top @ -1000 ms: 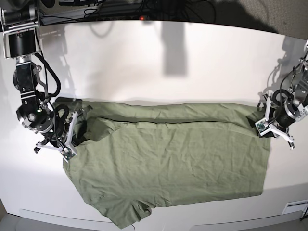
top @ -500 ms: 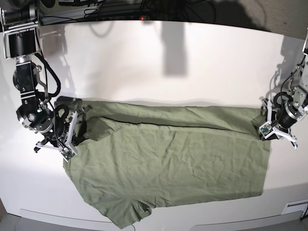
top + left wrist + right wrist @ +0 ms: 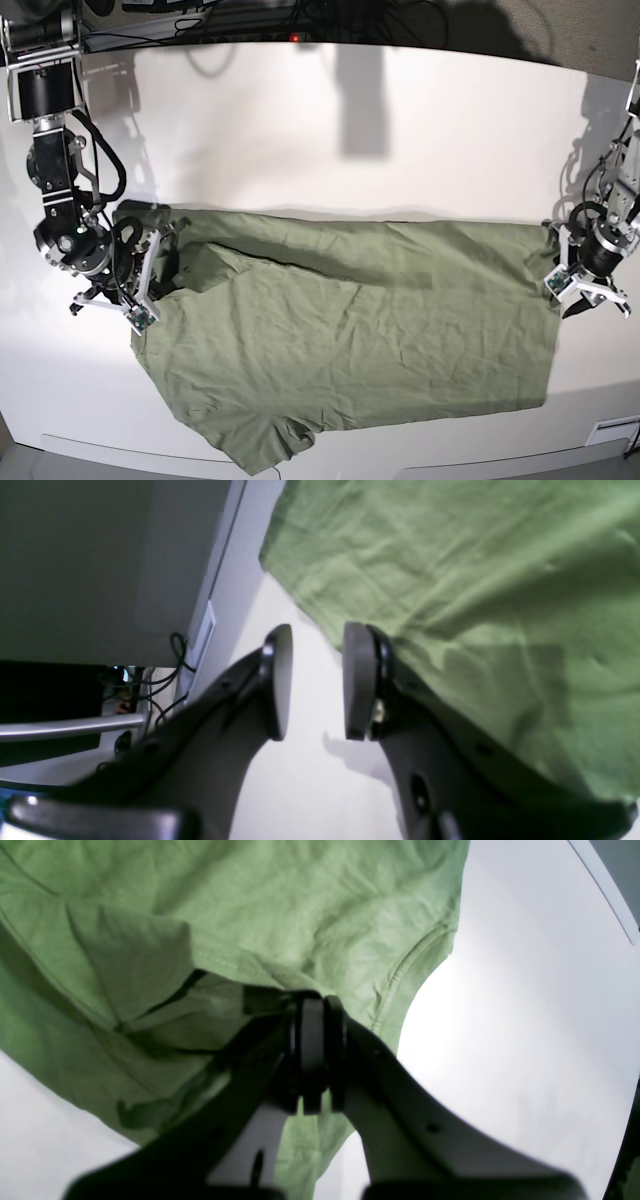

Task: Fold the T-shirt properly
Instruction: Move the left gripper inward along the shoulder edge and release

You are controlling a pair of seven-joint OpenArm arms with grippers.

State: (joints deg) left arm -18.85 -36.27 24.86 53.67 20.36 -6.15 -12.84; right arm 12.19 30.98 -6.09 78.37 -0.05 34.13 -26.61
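Note:
The sage-green T-shirt [image 3: 350, 340] lies spread and wrinkled across the white table [image 3: 350, 130], with its near part folded over towards the back. My right gripper [image 3: 152, 275] is at the shirt's left end. In the right wrist view it [image 3: 314, 1010] is shut on a bunched fold of the T-shirt [image 3: 250, 915] near a stitched hem. My left gripper [image 3: 588, 292] is just off the shirt's right edge. In the left wrist view it [image 3: 318, 640] is open and empty over bare table, with the shirt [image 3: 475, 580] beside one finger.
The table's front edge [image 3: 400, 462] runs just below the shirt's lower hem. Dark equipment and cables [image 3: 200, 20] line the back edge. In the left wrist view, cables [image 3: 150, 680] hang past the table's edge.
My left gripper has let go of the shirt's right corner and moved right, off the cloth. That corner now lies flat. My right gripper has not moved.

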